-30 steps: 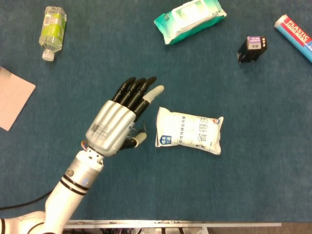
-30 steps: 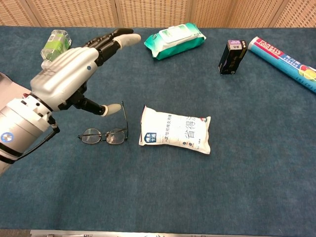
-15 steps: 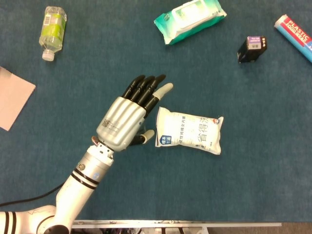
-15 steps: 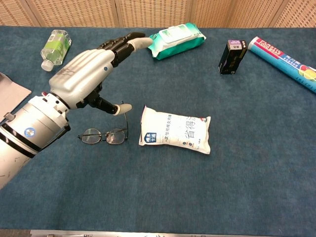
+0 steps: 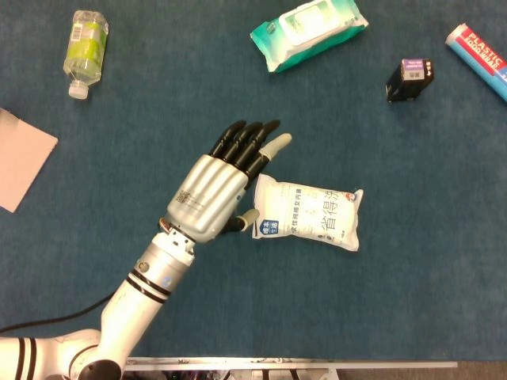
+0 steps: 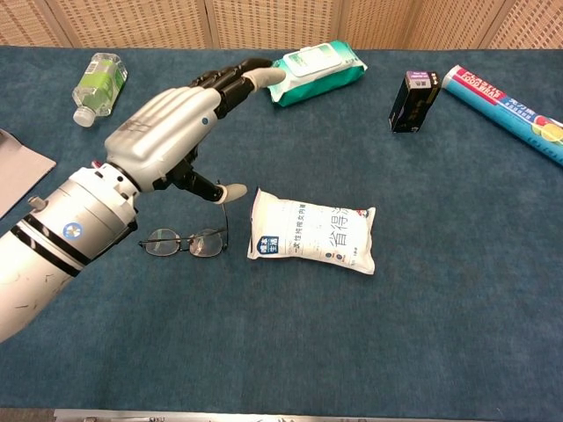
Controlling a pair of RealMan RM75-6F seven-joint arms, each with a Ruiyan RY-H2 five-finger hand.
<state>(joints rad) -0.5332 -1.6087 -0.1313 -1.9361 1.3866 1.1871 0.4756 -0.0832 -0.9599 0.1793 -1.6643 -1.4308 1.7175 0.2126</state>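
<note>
Far left there's a green bottle (image 6: 98, 79) lying well away from everything. The left hand (image 6: 171, 127) hovers flat and empty, fingers stretched out side by side, thumb sticking out underneath. The glasses (image 6: 186, 239) sit on the table right below the wrist, thumb tip just above one temple arm. The white pouch (image 6: 312, 231) lies just right of the glasses, beside the thumb.

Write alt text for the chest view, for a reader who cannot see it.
A silver robotic left hand with black fingers hovers open above a blue cloth-covered table, near thin wire-framed eyeglasses and a white printed pouch. Farther back lie a green plastic bottle, a teal wet-wipes pack, a small black box and a blue food-wrap carton.
</note>
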